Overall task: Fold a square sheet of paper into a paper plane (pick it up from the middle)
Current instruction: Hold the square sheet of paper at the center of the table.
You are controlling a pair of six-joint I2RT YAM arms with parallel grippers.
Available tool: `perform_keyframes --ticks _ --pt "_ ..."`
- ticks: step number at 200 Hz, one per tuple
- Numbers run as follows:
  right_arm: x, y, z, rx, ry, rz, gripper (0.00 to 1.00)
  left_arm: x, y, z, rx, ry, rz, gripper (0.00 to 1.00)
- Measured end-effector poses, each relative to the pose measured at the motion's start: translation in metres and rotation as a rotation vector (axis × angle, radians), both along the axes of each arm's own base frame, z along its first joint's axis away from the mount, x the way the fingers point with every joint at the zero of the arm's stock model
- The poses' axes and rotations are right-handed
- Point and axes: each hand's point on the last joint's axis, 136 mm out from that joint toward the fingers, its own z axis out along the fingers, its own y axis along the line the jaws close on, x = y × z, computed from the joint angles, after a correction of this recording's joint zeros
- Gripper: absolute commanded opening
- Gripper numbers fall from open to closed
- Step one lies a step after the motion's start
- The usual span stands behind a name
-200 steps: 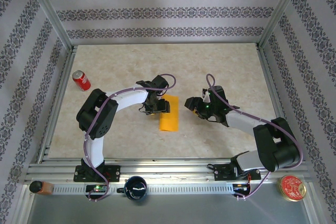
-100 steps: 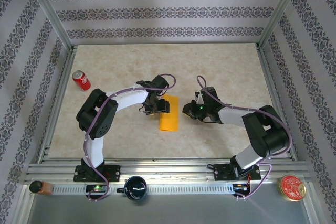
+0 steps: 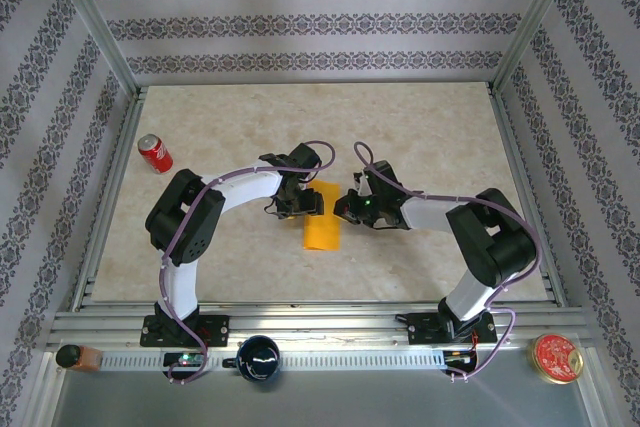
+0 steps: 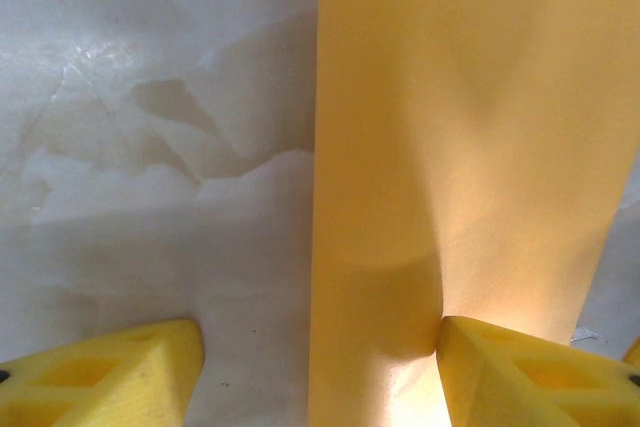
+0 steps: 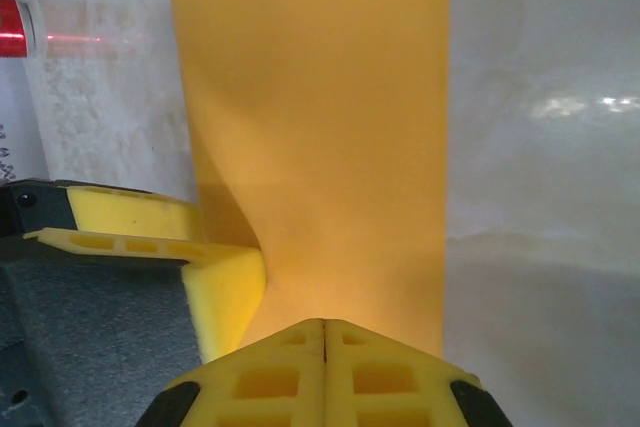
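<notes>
Since a second ago my right arm has swung left across the table [image 3: 440, 137], and my right gripper [image 3: 343, 209], spread then, has snapped shut. Its yellow fingertips [image 5: 290, 367] now meet flush at the right edge of the square sheet of paper [image 3: 322, 222], and I cannot tell whether any paper is caught between them. The sheet lies folded into a narrow orange-yellow strip in the middle of the table, running near to far. My left gripper [image 3: 302, 202] has not shifted: it stands open at the middle of the strip's left edge, one finger [image 4: 530, 372] on the paper and the other on bare table. The red soda can [image 3: 155, 153] stands well apart at far left.
</notes>
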Motion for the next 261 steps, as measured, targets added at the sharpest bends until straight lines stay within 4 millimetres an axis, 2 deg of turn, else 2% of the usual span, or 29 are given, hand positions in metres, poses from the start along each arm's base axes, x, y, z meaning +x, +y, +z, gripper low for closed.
perform_keyframes --ticks 61,130,167,187,261 --pt "-0.005 0.002 -0.015 -0.064 0.027 0.026 0.0 0.0 0.0 0.0 0.0 0.0 0.0 0.65" --pt "-0.001 0.007 -0.013 -0.076 0.014 0.049 0.0 0.0 0.0 0.0 -0.001 0.002 -0.001 0.65" --pt "-0.001 0.006 -0.026 -0.112 0.032 0.063 0.0 0.0 0.0 0.0 -0.002 0.002 -0.001 0.65" --pt "0.0 0.006 -0.026 -0.133 0.017 0.086 0.0 0.0 0.0 0.0 -0.002 0.003 -0.001 0.65" --pt "0.003 -0.001 -0.027 -0.23 -0.009 0.219 0.0 -0.001 -0.006 0.008 -0.079 -0.041 0.019 0.72"
